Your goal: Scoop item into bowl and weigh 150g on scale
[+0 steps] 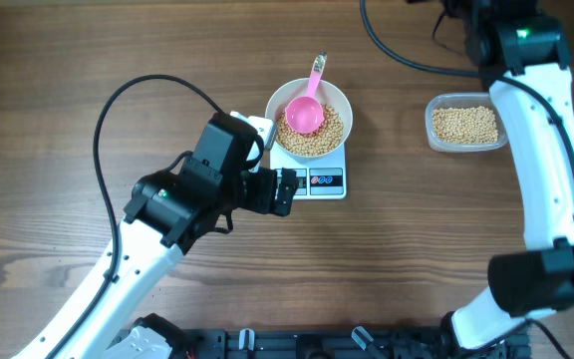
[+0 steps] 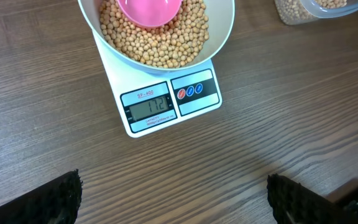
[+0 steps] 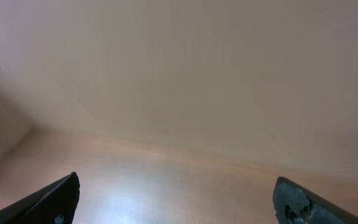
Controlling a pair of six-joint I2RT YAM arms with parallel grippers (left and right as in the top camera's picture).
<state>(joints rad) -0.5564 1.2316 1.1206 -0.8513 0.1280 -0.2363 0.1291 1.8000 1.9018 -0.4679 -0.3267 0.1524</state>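
On scale, bowl of beans, pink scoop inside; I'd lift scoop out before trusting display, then adjust beans. Jaws apart, empty: left gripper, right gripper.

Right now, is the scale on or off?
On. The scale has dark digits showing on its display in the left wrist view, with the bowl standing on it.

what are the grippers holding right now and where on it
Nothing. The left gripper and right gripper are both open and empty; the pink scoop lies loose in the bowl.
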